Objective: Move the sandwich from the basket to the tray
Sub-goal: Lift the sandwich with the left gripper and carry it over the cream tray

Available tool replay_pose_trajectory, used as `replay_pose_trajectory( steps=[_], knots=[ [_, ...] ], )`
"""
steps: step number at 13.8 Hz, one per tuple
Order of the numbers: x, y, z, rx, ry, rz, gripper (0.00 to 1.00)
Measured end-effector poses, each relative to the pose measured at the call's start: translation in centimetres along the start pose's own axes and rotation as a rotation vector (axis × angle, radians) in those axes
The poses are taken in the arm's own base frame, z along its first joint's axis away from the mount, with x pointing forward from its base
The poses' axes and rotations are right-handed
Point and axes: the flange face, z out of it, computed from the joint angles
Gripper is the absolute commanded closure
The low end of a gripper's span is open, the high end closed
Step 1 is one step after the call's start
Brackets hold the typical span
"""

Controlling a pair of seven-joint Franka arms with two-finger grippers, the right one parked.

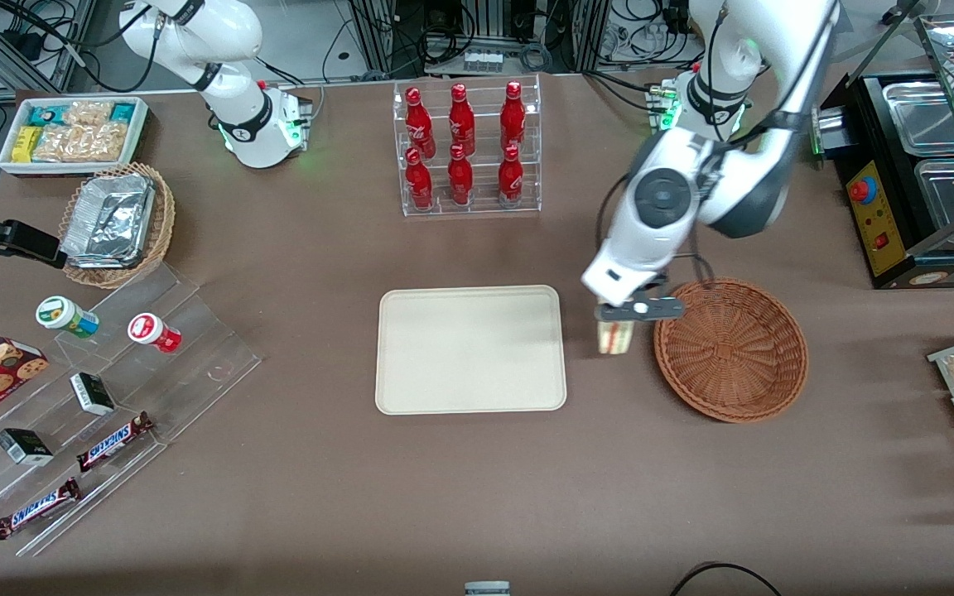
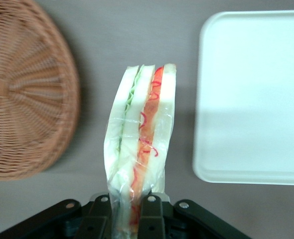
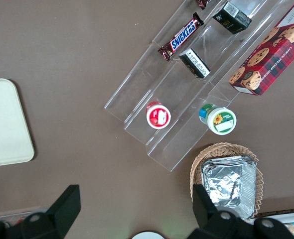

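One sandwich [image 2: 143,134] in tool [image 2: 124,211]

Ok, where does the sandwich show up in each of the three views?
Front view: the sandwich hangs from the gripper between the tray and the basket.
Left wrist view: the sandwich is clamped in the gripper.
Right wrist view: not in it.
Shared landmark: the tray.
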Motion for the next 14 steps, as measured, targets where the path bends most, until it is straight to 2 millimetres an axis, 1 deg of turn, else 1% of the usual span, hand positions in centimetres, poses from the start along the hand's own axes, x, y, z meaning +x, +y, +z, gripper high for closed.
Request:
replay_pose_trajectory(
  steps=[3, 5, 6, 8, 11, 12, 14],
  knots=[
    [-0.8, 6.7, 1.1, -0.005, 0.008, 0.0, 1.0],
    [-1.3, 10.5, 1.9, -0.009, 0.017, -0.018, 1.0],
    [-1.3, 12.0, 2.2, -0.008, 0.026, -0.028, 1.0],
    [-1.1, 14.2, 3.1, -0.006, 0.039, -0.033, 1.0],
    [-0.5, 16.6, 4.2, -0.014, 0.045, -0.018, 1.0],
    [-0.3, 17.2, 4.9, -0.013, 0.044, -0.014, 1.0],
    [0.2, 17.7, 6.6, 0.006, 0.044, -0.004, 1.0]
  ],
)
